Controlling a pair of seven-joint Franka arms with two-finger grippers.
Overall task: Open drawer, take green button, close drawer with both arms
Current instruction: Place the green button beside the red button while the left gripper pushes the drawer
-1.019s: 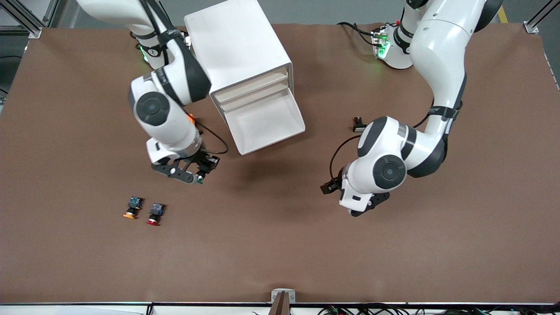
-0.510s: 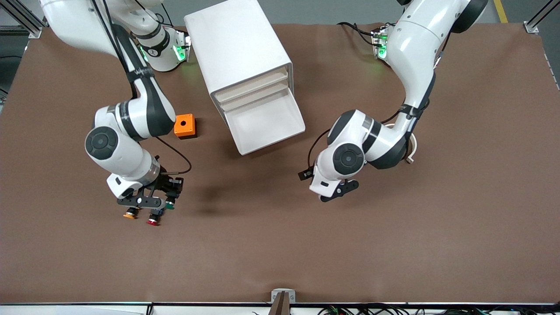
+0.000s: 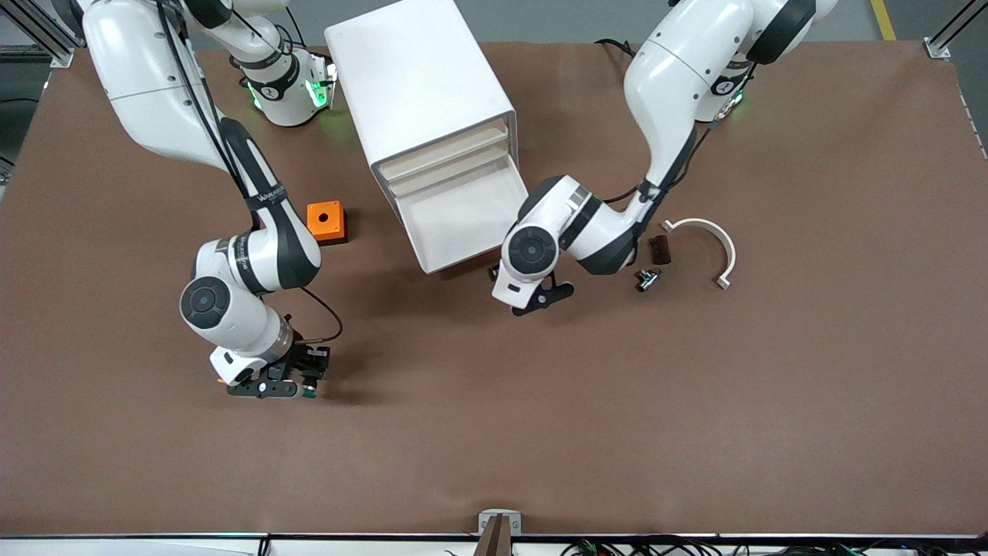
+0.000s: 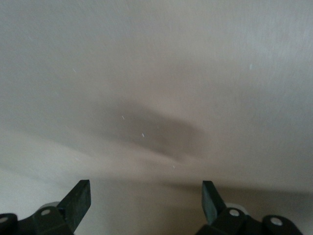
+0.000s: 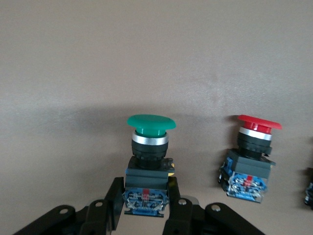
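Observation:
The white cabinet (image 3: 417, 85) stands at the robots' side of the table with its third drawer (image 3: 463, 220) pulled out; what shows of its inside is bare. My right gripper (image 3: 297, 384) is shut on the blue rear block of the green-capped button (image 3: 309, 393), low over the table. In the right wrist view my right gripper (image 5: 146, 198) grips the green button (image 5: 150, 127) beside the red-capped button (image 5: 252, 156). My left gripper (image 3: 534, 296) is open and empty at the drawer's front corner. In the left wrist view my left gripper (image 4: 145, 203) faces the bare table top.
An orange box (image 3: 326, 222) sits beside the cabinet toward the right arm's end. A curved white piece (image 3: 726, 240), a dark block (image 3: 658, 249) and a small metal part (image 3: 647, 278) lie toward the left arm's end. Another button's edge (image 5: 309, 191) shows beside the red one.
My right gripper has carried the green button from near the drawer down beside the red and orange buttons, now covering them. My left gripper has moved down to the drawer's front corner.

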